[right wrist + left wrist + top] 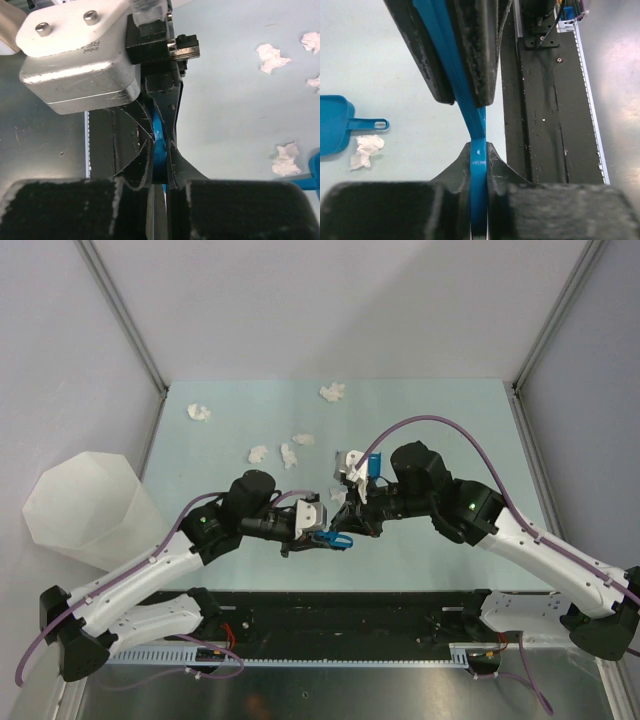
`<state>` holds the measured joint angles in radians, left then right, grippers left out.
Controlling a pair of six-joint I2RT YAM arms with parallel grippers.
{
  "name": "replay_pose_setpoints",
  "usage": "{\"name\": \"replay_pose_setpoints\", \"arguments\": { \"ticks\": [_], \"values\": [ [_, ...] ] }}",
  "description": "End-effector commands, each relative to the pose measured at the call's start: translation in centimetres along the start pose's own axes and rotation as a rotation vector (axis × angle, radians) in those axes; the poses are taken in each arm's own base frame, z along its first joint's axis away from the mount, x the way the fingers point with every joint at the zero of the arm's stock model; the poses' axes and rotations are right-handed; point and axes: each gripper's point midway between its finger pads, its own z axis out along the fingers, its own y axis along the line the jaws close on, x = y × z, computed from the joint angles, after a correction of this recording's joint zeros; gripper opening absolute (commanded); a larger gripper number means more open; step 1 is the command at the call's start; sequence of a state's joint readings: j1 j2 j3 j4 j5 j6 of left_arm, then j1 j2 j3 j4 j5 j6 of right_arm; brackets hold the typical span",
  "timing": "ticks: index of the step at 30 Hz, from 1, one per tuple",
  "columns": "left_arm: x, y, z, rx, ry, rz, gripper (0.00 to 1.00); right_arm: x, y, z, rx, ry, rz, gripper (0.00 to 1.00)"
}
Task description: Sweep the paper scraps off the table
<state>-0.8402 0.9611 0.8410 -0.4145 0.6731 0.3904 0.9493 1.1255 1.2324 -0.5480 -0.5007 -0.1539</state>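
Note:
Several white paper scraps lie on the far half of the mint-green table (450, 430), among them one at the far left (199, 412), one at the far middle (332, 392) and one nearer (258, 453). One scrap (366, 150) lies beside a blue dustpan (332, 125); it also shows in the right wrist view (286, 159). My left gripper (322, 534) and right gripper (347, 517) meet tip to tip at the table's middle. Both are shut on the same thin blue tool handle (478, 165), which also shows in the right wrist view (159, 150). The rest of the tool is hidden.
A translucent white faceted bin (85, 505) stands off the table's left edge. The black base rail (545, 125) runs along the near edge. Metal frame posts rise at the far corners, and the walls are grey.

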Motion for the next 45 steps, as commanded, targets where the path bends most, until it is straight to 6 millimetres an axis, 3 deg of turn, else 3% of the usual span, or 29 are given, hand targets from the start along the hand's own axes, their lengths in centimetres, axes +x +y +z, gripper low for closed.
{"name": "replay_pose_setpoints", "arguments": {
  "ticks": [1,2,3,4,5,6,8,9,11,12,14,16,20,23,24,28,32,33,34,37,45],
  "values": [
    [-2.3,0.8,-0.8,-0.049,-0.053,0.063,0.22,-0.5,-2.0,-1.4,0.127,-0.022,0.033,0.0],
    [-2.2,1.4,-0.8,-0.079,-0.042,0.059,0.71,-0.6,-3.3,-2.1,0.188,-0.035,0.07,0.0],
    [-2.5,2.2,-0.9,-0.115,-0.039,0.047,0.91,-0.5,-5.3,-2.9,0.297,-0.043,0.089,0.0],
    [-2.2,3.1,-0.5,-0.145,-0.02,0.027,1.0,-0.9,-6.6,-3.8,0.379,-0.073,0.108,0.0],
    [-2.0,4.6,-0.7,-0.225,0.006,0.012,1.0,-0.7,-8.2,-4.6,0.469,-0.082,0.138,0.0],
    [-2.5,5.6,-0.8,-0.266,0.012,-0.003,1.0,-0.4,-11.3,-6.7,0.647,-0.106,0.21,0.0],
    [-1.8,8.3,-1.0,-0.385,0.067,-0.037,1.0,0.4,-14.2,-9.3,0.814,-0.138,0.271,0.0],
    [-2.6,9.6,-1.3,-0.443,0.067,-0.052,1.0,0.8,-16.8,-12.2,0.96,-0.179,0.322,0.0],
    [-1.4,12.5,-1.1,-0.565,0.14,-0.109,1.0,2.3,-18.8,-14.8,1.081,-0.2,0.368,0.0],
    [-2.5,13.5,-1.1,-0.608,0.12,-0.152,0.99,3.2,-20.5,-17.3,1.167,-0.23,0.413,0.0],
    [-1.6,15.3,0.8,-0.645,0.152,-0.259,0.89,4.4,-21.6,-18.6,1.196,-0.25,0.456,0.0],
    [-1.1,15.5,3.1,-0.628,0.173,-0.32,0.71,6.2,-23.0,-20.2,1.242,-0.269,0.503,0.0],
    [0.7,15.8,9.6,-0.576,0.226,-0.473,0.7,9.1,-24.2,-20.9,1.269,-0.245,0.542,0.0],
    [1.5,18.4,10.9,-0.681,0.232,-0.554,0.68,10.7,-24.8,-22.0,1.307,-0.233,0.577,0.0],
    [3.4,19.4,11.4,-0.744,0.276,-0.567,0.68,10.7,-24.9,-22.1,1.309,-0.238,0.579,0.0],
    [5.6,20.7,11.4,-0.87,0.302,-0.629,0.71,10.3,-25.1,-22.6,1.315,-0.257,0.564,0.0],
    [7.5,20.5,12.7,-0.866,0.342,-0.65,0.72,10.3,-25.3,-21.9,1.253,-0.268,0.575,0.0],
    [7.8,20.8,12.9,-0.875,0.349,-0.649,0.71,10.3,-25.3,-21.8,1.244,-0.272,0.575,0.0],
    [8.9,21.0,13.4,-0.878,0.371,-0.652,0.62,10.4,-25.3,-21.6,1.235,-0.272,0.579,0.0],
    [8.3,22.0,14.3,-0.859,0.365,-0.624,0.51,10.6,-25.2,-21.5,1.223,-0.268,0.586,0.0],
    [10.1,23.5,13.3,-0.887,0.369,-0.71,0.56,10.4,-25.0,-21.1,1.185,-0.276,0.582,0.0]
  ]
}}
